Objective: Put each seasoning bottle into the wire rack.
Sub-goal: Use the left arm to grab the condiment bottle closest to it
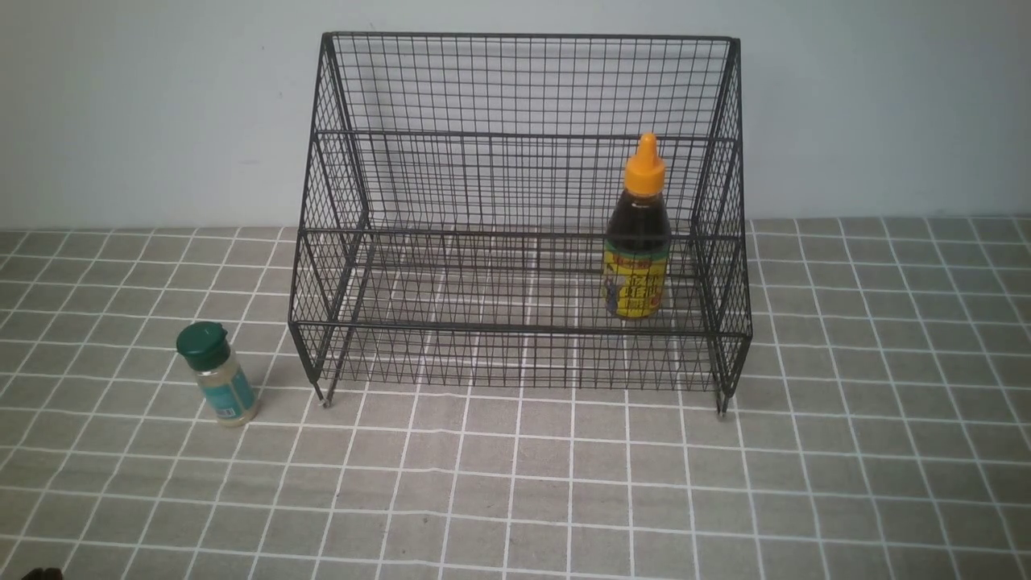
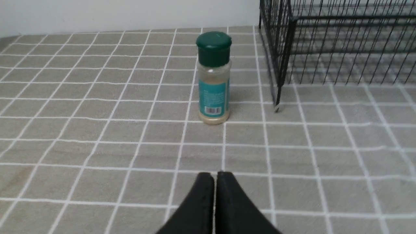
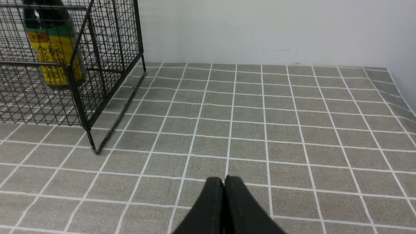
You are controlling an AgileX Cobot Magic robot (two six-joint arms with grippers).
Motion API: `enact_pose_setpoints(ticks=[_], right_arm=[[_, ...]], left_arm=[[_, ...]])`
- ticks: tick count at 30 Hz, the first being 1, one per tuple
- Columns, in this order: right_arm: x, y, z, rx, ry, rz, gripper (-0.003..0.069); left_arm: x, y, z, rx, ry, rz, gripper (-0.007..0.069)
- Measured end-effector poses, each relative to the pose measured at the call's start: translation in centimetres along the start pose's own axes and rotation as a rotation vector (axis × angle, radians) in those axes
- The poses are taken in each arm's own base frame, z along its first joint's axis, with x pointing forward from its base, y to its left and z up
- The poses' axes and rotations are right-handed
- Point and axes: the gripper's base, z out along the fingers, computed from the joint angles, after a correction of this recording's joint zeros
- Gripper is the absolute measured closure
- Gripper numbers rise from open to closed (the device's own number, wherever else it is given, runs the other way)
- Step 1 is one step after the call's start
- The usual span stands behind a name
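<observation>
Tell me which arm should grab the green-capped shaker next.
Left. The green-capped shaker stands left of the wire rack, straight ahead of the left gripper; the right gripper sits on the rack's other side.

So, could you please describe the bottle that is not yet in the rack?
Start at the large black wire-mesh rack on the grey checked tablecloth. Beside its left front foot stands a small clear shaker. Unlike the taller orange-capped dark-liquid bottle inside, it has a green cap and teal label.
</observation>
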Motion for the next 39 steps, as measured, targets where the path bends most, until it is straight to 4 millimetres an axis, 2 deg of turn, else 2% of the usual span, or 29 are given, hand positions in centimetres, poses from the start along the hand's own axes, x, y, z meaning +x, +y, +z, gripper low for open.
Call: enact_pose_setpoints(ticks=[6,12,15,18,21,23,24,26,30,33,34,36,39], right_arm=[[0.0,0.0,0.0,0.000,0.000,0.000,0.0673],[0.0,0.0,0.0,0.000,0.000,-0.001,0.0673],[0.0,0.0,0.0,0.000,0.000,-0.002,0.0673],[0.0,0.0,0.0,0.000,0.000,-0.002,0.0673],[0.0,0.0,0.0,0.000,0.000,-0.002,0.0673],[0.0,0.0,0.0,0.000,0.000,-0.002,0.0673],[0.0,0.0,0.0,0.000,0.000,-0.002,0.0673],[0.0,0.0,0.0,0.000,0.000,-0.002,0.0673],[0.0,0.0,0.0,0.000,0.000,-0.002,0.0673],[0.0,0.0,0.0,0.000,0.000,-0.002,0.0673],[0.0,0.0,0.0,0.000,0.000,-0.002,0.0673],[0.0,0.0,0.0,0.000,0.000,-0.002,0.0673],[0.0,0.0,0.0,0.000,0.000,-0.002,0.0673]], left_arm=[[-1.3,-0.5,-0.1,0.085,-0.135,-0.401,0.0631],[-2.2,-0.4,-0.3,0.099,-0.231,-0.496,0.0631],[-3.2,0.0,-0.6,0.092,-0.348,-0.524,0.0631],[-4.9,-0.4,-1.4,0.116,-0.356,-0.485,0.0631],[-6.8,-1.1,-1.8,0.130,-0.255,-0.404,0.0631],[-7.9,-1.9,-1.0,0.125,-0.010,-0.323,0.0631],[-8.0,-1.9,-1.0,0.125,0.012,-0.319,0.0631],[-8.3,-2.4,0.5,0.108,0.300,-0.278,0.0631],[-8.7,-2.7,3.3,0.082,0.649,-0.242,0.0631],[-9.3,-2.7,5.2,0.073,0.747,-0.222,0.0631],[-10.2,-2.6,6.8,0.064,0.785,-0.205,0.0631],[-11.8,-2.6,8.8,0.052,0.804,-0.184,0.0631],[-13.1,-2.4,10.1,0.041,0.814,-0.172,0.0631]])
